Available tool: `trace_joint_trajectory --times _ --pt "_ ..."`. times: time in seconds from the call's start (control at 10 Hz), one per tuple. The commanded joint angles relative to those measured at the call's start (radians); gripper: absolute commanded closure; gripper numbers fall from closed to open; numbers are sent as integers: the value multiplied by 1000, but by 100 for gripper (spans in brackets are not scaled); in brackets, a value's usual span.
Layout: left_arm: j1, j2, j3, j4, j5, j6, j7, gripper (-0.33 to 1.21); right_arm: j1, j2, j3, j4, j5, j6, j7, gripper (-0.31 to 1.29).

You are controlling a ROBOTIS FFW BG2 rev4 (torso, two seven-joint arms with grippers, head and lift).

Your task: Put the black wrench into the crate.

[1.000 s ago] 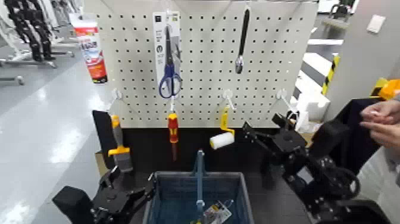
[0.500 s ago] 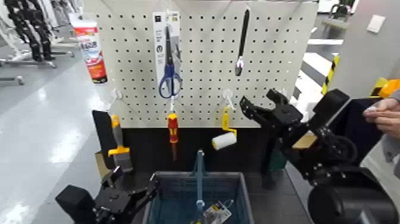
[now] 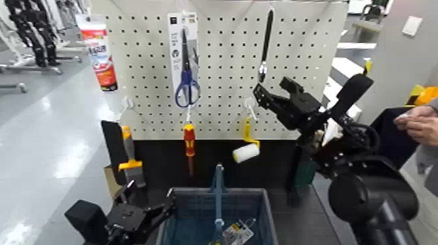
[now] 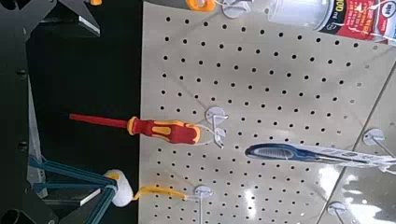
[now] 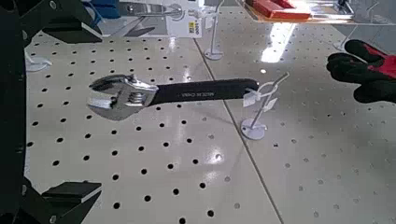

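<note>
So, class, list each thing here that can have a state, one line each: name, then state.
black wrench: hanging on a pegboard hook, not gripped.
crate: below the pegboard, handle upright, wrench not in it.
right gripper: raised near the wrench's lower end, open, holding nothing.
left gripper: low beside the crate, open.
scissors: carded, hanging.
screwdriver: hanging, tip down.
paint roller: hanging.

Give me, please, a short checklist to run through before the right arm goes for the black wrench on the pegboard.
1. Black wrench hanging on its peg: ok.
2. Right pincer raised near the wrench, just below its metal end: ok.
3. Right pincer touching the wrench: not ok, a gap remains.
4. Right pincer open: ok.
5. Crate below with its handle up: ok.
6. Left pincer low beside the crate, clear of the wrench: ok.
</note>
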Motion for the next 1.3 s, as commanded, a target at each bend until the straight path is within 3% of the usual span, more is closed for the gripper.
trace_joint_trajectory --times 0.1,0.6,0.8,1.2,1.3 --pt "-7 1 -6 0 -3 8 0 11 -69 0 8 25 -7 -4 12 17" --pt "-17 3 -10 3 -6 10 0 11 -141 6 39 54 -41 16 30 19" --pt "-17 4 -10 3 -6 11 0 11 -157 4 42 54 -39 32 33 31" --pt "-18 4 -9 3 -8 11 0 11 -161 6 50 42 -21 50 15 114" --pt "-18 4 -7 3 -8 11 0 11 -161 6 51 37 -8 50 10 121"
